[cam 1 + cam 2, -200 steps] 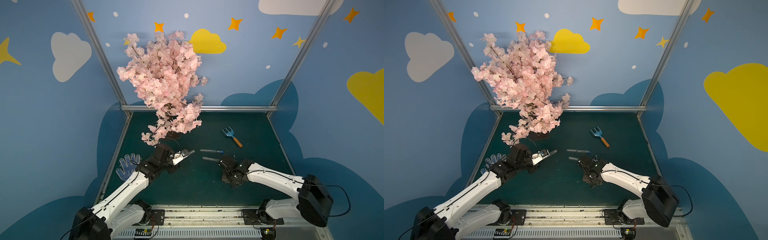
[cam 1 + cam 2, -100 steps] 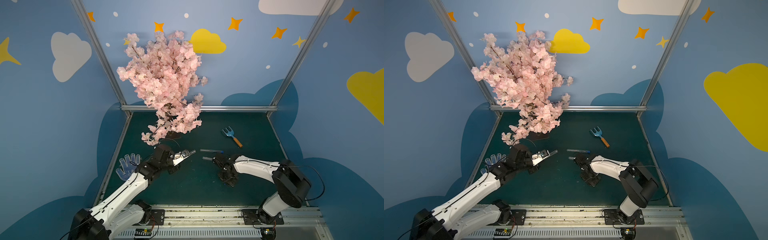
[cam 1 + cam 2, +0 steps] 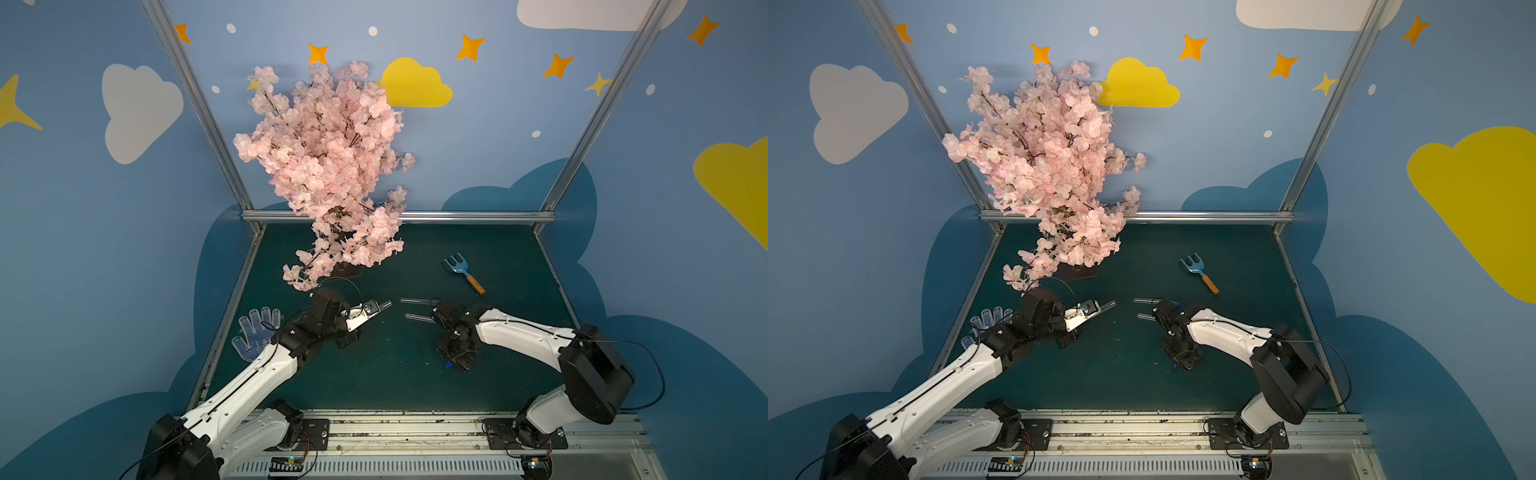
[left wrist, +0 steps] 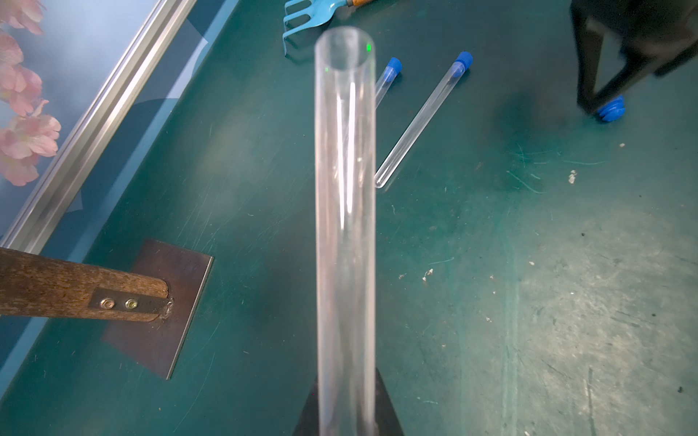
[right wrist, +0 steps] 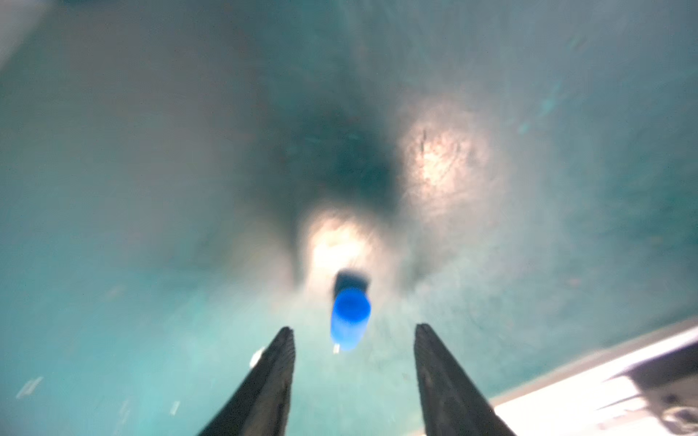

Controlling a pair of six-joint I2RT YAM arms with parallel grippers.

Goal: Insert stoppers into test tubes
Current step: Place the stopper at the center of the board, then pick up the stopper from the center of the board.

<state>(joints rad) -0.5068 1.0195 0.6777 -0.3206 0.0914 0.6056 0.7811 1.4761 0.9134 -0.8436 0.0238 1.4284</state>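
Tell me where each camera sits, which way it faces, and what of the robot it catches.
Top views: stereo head high above the arm bases, facing down and forward over the table; left arm and right arm show.
Left wrist: on the left arm, looking along the open tube in the left fingers toward two stoppered tubes; right fingers show.
Right wrist: on the right arm, facing down at the table; its open fingers flank the loose stopper.
Shared: both wrist views show that stopper.

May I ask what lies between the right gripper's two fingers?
A loose blue stopper lies on the mat between the right gripper's fingers, clear of both; the right wrist view shows it.
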